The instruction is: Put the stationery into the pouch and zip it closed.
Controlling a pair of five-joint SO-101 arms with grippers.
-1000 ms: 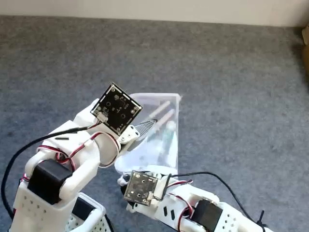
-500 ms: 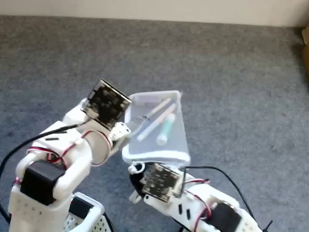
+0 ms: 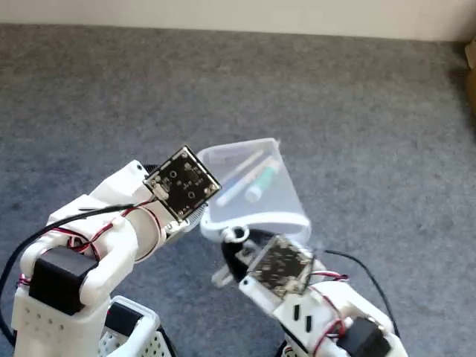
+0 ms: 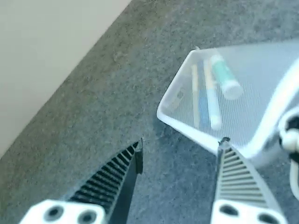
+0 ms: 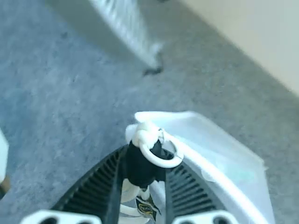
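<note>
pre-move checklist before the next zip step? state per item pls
1. Stationery inside the pouch: ok, pens show through its clear wall.
2. Right gripper shut on the zip pull: ok, the pull sits between its fingers at the pouch corner.
3. Left gripper bracing the pouch: not ok, it is open with nothing between its fingers, one fingertip at the pouch's edge.
4. Zip fully closed: cannot tell, the zip line is not readable in any view.
</note>
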